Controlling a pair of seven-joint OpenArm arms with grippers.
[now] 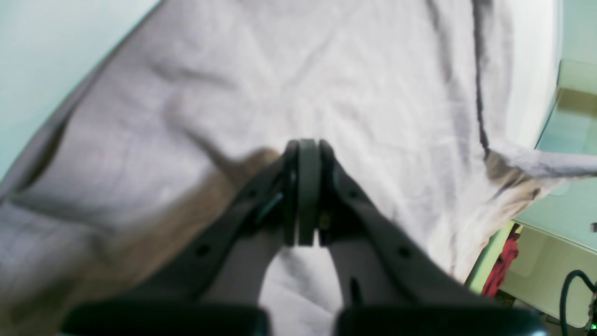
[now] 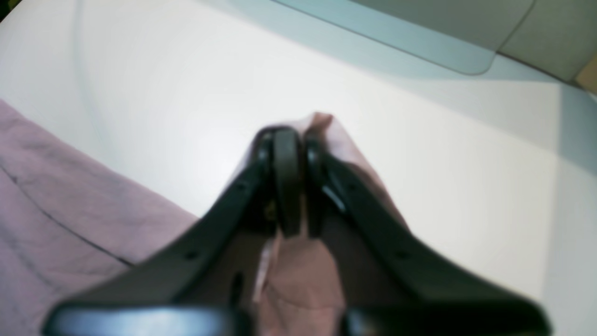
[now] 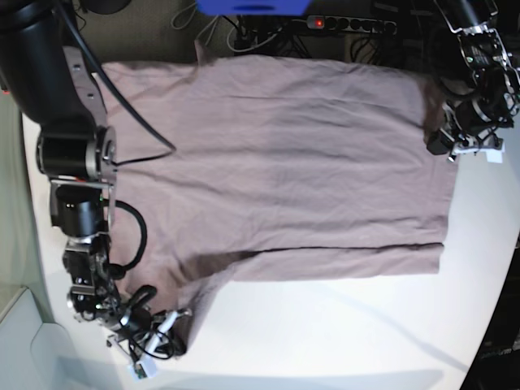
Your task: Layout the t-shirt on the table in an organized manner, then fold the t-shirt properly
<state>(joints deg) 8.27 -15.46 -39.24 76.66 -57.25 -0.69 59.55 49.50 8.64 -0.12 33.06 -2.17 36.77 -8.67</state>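
The mauve t-shirt (image 3: 284,162) lies spread, lightly wrinkled, over the far half of the white table (image 3: 341,341). My right gripper (image 3: 175,315) is at the near left of the base view, low over the table. In the right wrist view the right gripper (image 2: 296,135) is shut on a bunched fold of the t-shirt (image 2: 326,135) that pokes past its tips. My left gripper (image 3: 439,138) sits at the shirt's right edge. In the left wrist view the left gripper (image 1: 308,147) is shut just above the t-shirt (image 1: 326,70). Whether it pinches cloth is hidden.
A power strip (image 3: 349,24) with a red light, cables and a blue object (image 3: 252,6) lie beyond the far edge. The table's curved edge (image 3: 487,325) runs down the right. Something red (image 1: 506,261) hangs below the table level.
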